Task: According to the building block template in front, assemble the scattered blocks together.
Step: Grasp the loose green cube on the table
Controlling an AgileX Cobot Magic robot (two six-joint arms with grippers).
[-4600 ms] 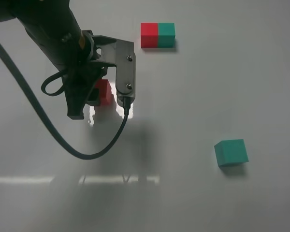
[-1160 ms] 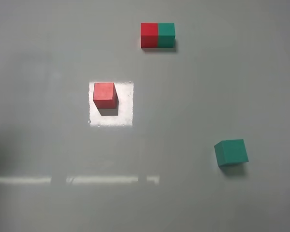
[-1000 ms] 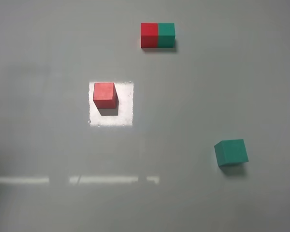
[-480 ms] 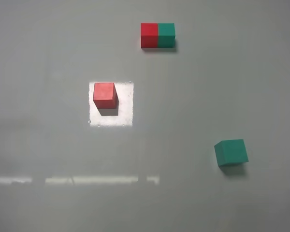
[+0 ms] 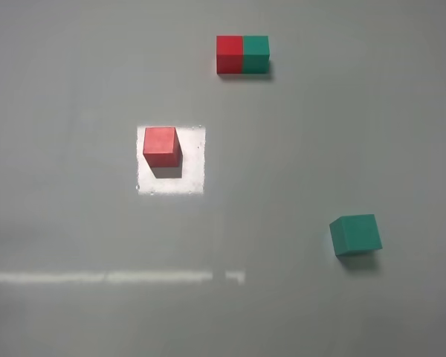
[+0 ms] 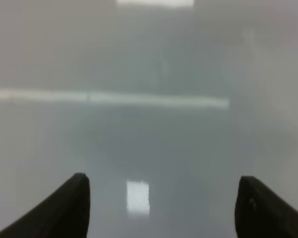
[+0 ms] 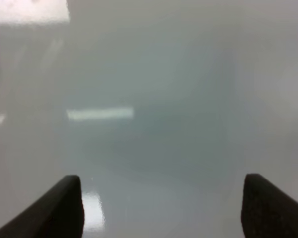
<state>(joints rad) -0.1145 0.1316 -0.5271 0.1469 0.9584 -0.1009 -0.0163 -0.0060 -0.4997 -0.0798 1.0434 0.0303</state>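
Template bar [image 5: 242, 54]: long axis L-R

Wrist views blurred, left gripper [image 6: 161, 177] jaws cut off by the edge, right gripper [image 7: 161, 177] likewise

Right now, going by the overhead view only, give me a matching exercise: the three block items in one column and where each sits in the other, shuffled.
Column one:
1. loose red cube
2. loose green cube
3. red-green template bar

Column two:
A. top of the view, just right of the middle
B. on the bright white patch, left of centre
C. lower right of the view, turned slightly askew

Pairs: 1-B, 2-C, 3-A
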